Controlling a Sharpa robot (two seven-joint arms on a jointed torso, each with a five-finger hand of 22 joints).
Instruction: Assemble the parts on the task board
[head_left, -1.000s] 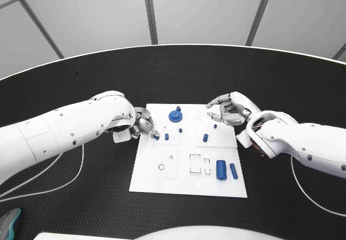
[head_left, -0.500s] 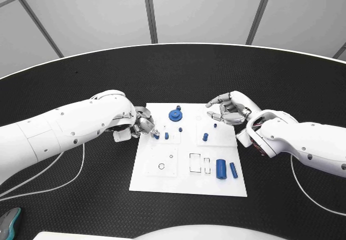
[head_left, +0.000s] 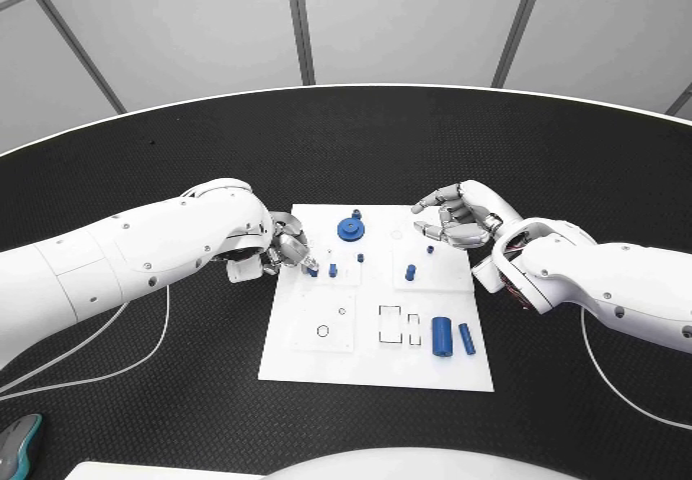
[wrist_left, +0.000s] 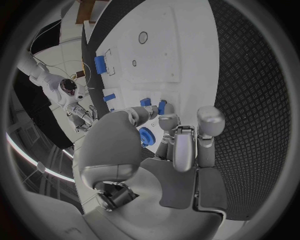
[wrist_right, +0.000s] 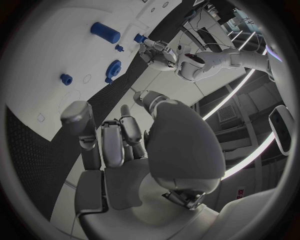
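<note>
The white task board (head_left: 372, 362) lies in the middle of the black table. My left hand (head_left: 281, 250) is at its left edge, thumb and a finger pinching a small blue peg (head_left: 310, 270) (wrist_left: 161, 106) that stands on the board. A second peg (head_left: 333, 270) stands just beside it. Farther back a blue gear (head_left: 351, 230) (wrist_left: 147, 136) sits on the board. My right hand (head_left: 459, 220) hovers over the far right corner, fingers loosely bent and apart, holding nothing. Another peg (head_left: 411, 272) stands near it.
Two blue cylinders (head_left: 441, 337) (head_left: 466, 338) lie side by side near the board's front right, beside rectangular slots (head_left: 391, 325). A round hole (head_left: 323, 332) is at the front left. White cables trail on the table along both arms.
</note>
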